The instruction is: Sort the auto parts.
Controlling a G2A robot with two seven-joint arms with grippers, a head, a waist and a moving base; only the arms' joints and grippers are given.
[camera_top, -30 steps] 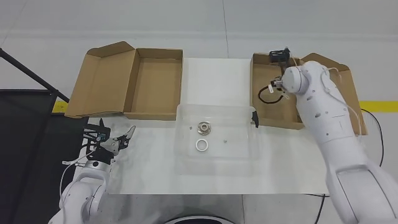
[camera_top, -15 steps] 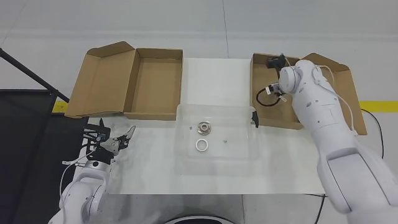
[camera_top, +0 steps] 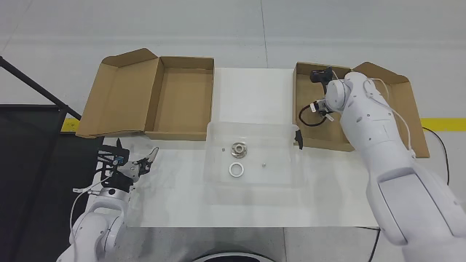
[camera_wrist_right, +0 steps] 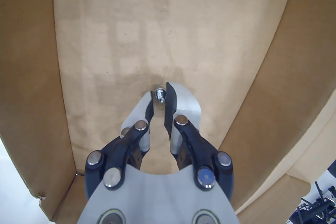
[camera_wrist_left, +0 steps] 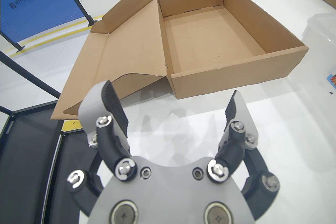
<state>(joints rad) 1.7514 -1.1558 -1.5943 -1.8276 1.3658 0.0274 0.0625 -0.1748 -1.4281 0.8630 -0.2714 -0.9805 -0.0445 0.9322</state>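
My right gripper (camera_wrist_right: 159,99) hangs low inside the right cardboard box (camera_wrist_right: 162,25), its fingers closed on a small silver bolt (camera_wrist_right: 159,95) at their tips. In the top view that gripper (camera_top: 320,75) is around the middle of the right box (camera_top: 309,127). A clear plastic tray (camera_top: 280,182) in the middle of the table holds a metal bearing (camera_top: 238,148), a white ring (camera_top: 237,169) and a tiny part (camera_top: 263,164). My left gripper (camera_wrist_left: 174,109) stands open with nothing in it above the table's near left corner (camera_top: 138,164).
An open cardboard box (camera_top: 182,98) with its lid folded out lies at the far left and is bare inside (camera_wrist_left: 218,30). A small black piece (camera_top: 298,140) sits at the tray's right edge. A black cable (camera_top: 312,113) loops over the right box.
The right arm has shifted a little left and farther into the right box. The left arm has not moved.
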